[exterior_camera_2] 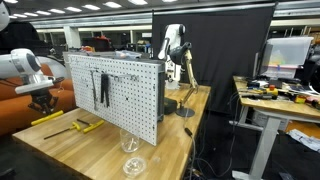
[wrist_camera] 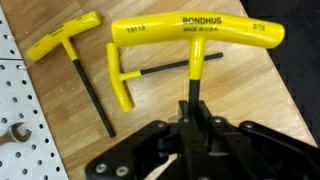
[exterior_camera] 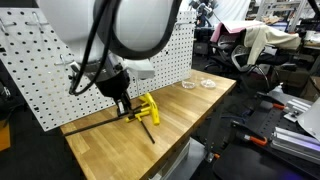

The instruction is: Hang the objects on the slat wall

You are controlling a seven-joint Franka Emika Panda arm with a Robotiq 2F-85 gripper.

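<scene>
Shaft (wrist_camera: pixel 193 88) of the biggest yellow tool (wrist_camera: pixel 200 40) runs from 12 to 6 o'clock in the wrist view, straight into the claw (wrist_camera: pixel 192 128), which is clenched on it. The pegboard (wrist_camera: pixel 38 150) lies at 8 o'clock.

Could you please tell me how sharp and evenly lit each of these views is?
In the wrist view the largest yellow T-handle is crisp, lettering readable, while the pincer is dark; in an exterior view the arm looms large before the pegboard; in an exterior view the black curtain shows no detail.
</scene>
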